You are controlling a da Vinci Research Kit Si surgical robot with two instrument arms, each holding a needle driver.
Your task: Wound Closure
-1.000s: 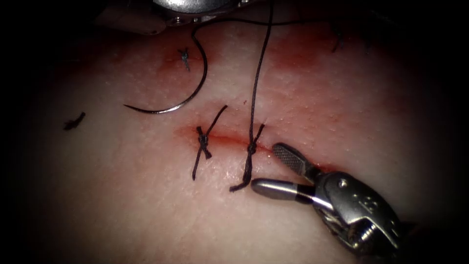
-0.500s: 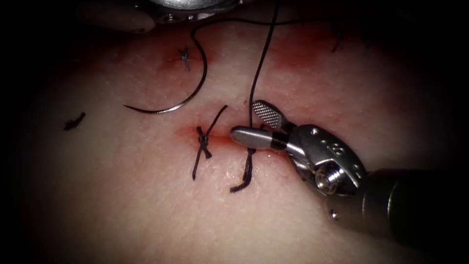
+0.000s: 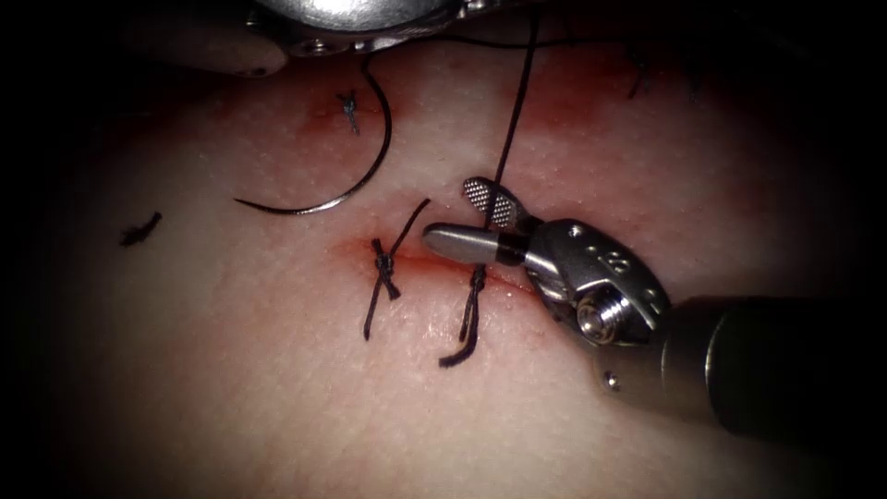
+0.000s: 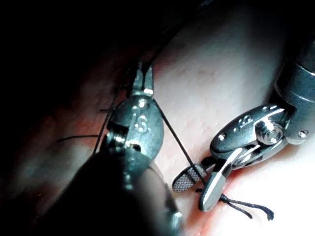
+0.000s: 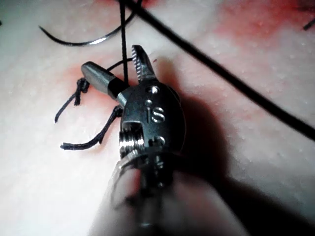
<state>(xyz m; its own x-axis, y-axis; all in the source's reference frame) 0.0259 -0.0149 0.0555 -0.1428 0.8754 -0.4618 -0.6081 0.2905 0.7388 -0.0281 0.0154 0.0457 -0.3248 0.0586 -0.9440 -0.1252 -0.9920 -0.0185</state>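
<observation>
- Your tissue carries a short cut running left to right, with red fluid staining it on the far side.
- Your right end effector comes in from the right and sits over the cut; its jaws are open, one on each side of the thread, clamping nothing.
- Your left end effector is at the far edge; in the left wrist view its jaws are closed on the thread, which runs taut from there to the right knot.
- The needle lies loose on the tissue, far and left of the cut, held by neither tool and not in the tissue.
- The left knot sits on the cut with both ends cut short.
- A cut end of thread lies well to the left, apart from everything else.
</observation>
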